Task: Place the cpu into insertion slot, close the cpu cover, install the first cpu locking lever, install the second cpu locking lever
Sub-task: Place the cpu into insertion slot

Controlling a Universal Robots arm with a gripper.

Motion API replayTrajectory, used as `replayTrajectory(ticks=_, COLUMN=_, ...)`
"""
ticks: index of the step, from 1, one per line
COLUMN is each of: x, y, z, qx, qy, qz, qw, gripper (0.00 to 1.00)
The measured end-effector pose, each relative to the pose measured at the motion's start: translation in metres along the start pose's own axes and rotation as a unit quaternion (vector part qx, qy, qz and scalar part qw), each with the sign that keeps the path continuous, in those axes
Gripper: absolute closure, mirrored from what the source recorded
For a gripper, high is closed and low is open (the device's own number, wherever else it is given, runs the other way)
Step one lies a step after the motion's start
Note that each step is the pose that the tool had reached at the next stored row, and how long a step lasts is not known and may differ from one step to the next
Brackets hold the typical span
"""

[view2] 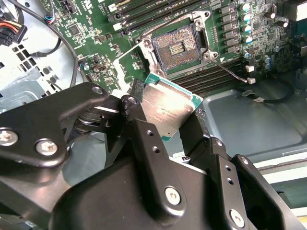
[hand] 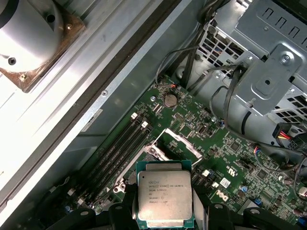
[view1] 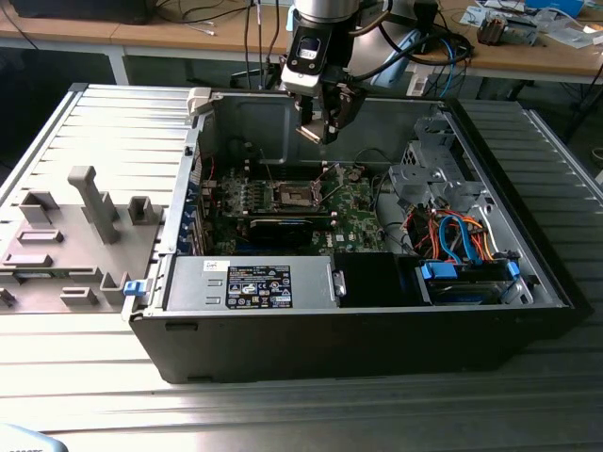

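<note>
The gripper (view1: 321, 125) hangs inside the open case (view1: 377, 330), up near its far wall and over the green board (view1: 353, 212). Its two black fingers (view2: 133, 112) are clamped on opposite edges of the cpu (view2: 168, 108). The chip's silvery-tan top shows in both wrist views, and in the first wrist view it sits square between the fingertips (hand: 164, 197). From the exterior view the cpu (view1: 309, 133) is a small tan patch at the fingertips, held clear above the board and touching nothing else.

Below it, well apart, is the slot (view1: 295, 195). The second wrist view shows its dark square bed of contacts bare inside the silver rim (view2: 176, 45). The cover (hand: 184, 142) stands raised off the slot, a thin silver frame at the slot's edge. A thin wire lever (view2: 231, 72) runs out from one corner of the rim across the board.

Long black memory slots (hand: 120, 143) run beside the socket, and a coin battery (hand: 170, 100) sits further along the board. At the near side of the case lies a grey power box (view1: 254, 282). On the exterior view's right, orange and blue cables (view1: 452, 235) bunch by a drive cage. The case rests on a ribbed metal table (view1: 113, 122), with a grey fixture tray (view1: 57, 250) on the exterior view's left.
</note>
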State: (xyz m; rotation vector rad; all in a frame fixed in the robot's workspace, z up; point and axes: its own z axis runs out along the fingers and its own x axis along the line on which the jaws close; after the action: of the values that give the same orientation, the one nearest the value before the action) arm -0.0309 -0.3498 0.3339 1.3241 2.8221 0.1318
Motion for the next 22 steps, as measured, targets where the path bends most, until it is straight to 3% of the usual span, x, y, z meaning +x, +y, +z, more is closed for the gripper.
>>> replayTrajectory(ticks=22, x=0.0, y=0.0, z=0.0003, qx=-0.0001, qy=-0.0005, qz=0.006, qw=0.99998, gripper=0.45)
